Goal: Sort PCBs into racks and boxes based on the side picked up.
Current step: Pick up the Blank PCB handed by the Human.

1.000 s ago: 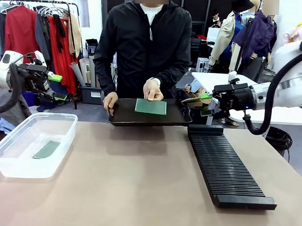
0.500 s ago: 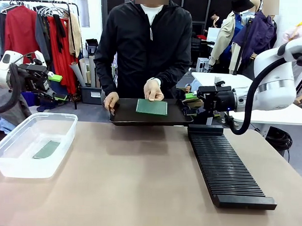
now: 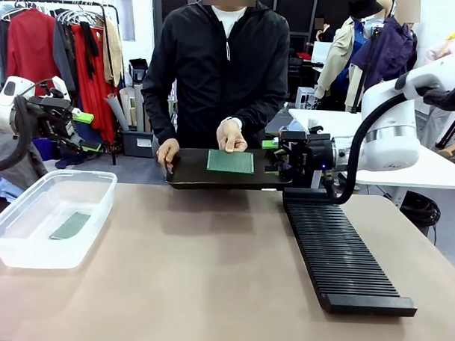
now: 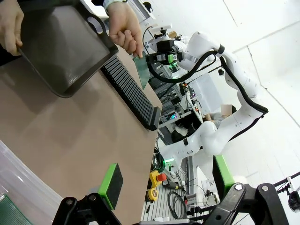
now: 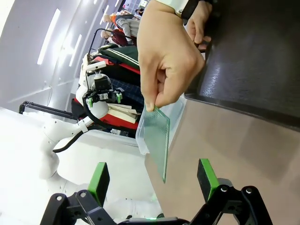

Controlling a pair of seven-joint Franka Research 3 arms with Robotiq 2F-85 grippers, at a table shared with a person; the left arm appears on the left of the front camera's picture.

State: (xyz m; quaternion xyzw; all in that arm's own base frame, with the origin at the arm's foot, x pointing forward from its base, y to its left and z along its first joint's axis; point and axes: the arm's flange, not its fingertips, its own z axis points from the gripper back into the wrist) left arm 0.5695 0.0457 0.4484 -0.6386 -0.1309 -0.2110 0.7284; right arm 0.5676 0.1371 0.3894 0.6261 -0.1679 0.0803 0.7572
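Right gripper has slid left toward the thin green rectangular PCB that the person's hand pinches at the shallow black tray — jaws wide, empty. Pick-up step; next: straddle the board's edge, close. Left gripper also wide.

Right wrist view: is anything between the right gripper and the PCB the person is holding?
Nothing visible. The PCB hangs edge-on ahead of the right gripper, in line with its open jaws; the person's hand pinches only the middle of its long back edge.
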